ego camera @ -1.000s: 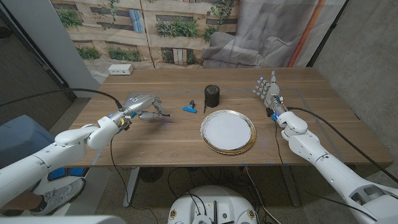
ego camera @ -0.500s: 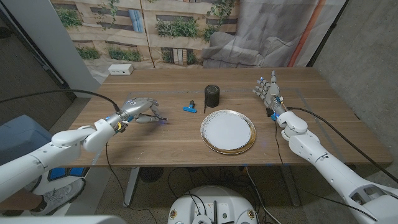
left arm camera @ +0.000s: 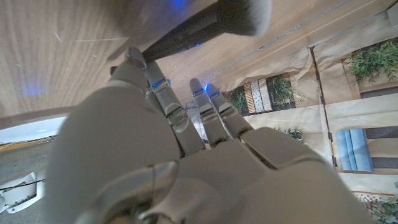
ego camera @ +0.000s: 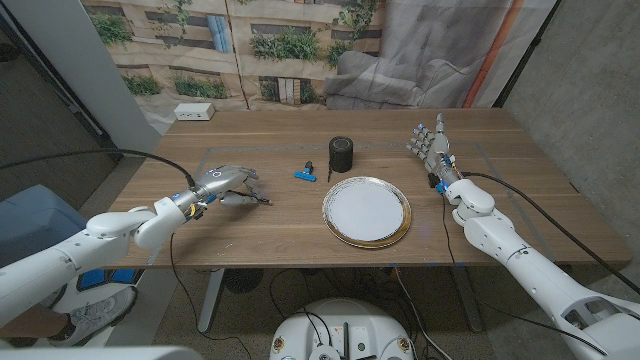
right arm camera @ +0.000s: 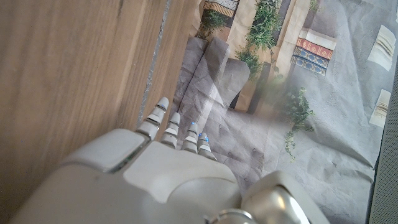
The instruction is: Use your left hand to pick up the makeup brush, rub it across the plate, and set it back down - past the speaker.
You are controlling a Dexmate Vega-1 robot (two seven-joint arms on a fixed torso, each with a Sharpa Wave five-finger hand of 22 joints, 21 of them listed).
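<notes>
The left hand [ego camera: 228, 181] holds the makeup brush [ego camera: 250, 198] over the left half of the desk [ego camera: 290, 225], its fingers closed around the dark handle; the left wrist view shows the brush [left arm camera: 208, 23] crossing just beyond the fingertips [left arm camera: 138, 59], bristle head pale and blurred. Against the earlier frames the hand has drifted slightly toward the near edge and toward the plate: a second ago it sat a little further from the plate with a blue glow under the fingers, and now the dark handle pokes out clearly from the fingers, pointing toward the plate. The brush is above the wood, between the desk's left edge and the plate [ego camera: 366, 213], well apart from the plate's rim. The plate has not moved, lying near the front edge right of the middle. The speaker [ego camera: 342, 154], a small black cylinder, stands just behind the plate as before, and a small blue clip [ego camera: 305, 173] stays on the wood to its left. A white box [ego camera: 194, 112] remains at the far left corner. The right hand [ego camera: 431, 146] is unchanged, standing upright near the right edge with fingers spread and holding nothing; the right wrist view shows its fingers [right arm camera: 160, 112] beside the desk surface.
</notes>
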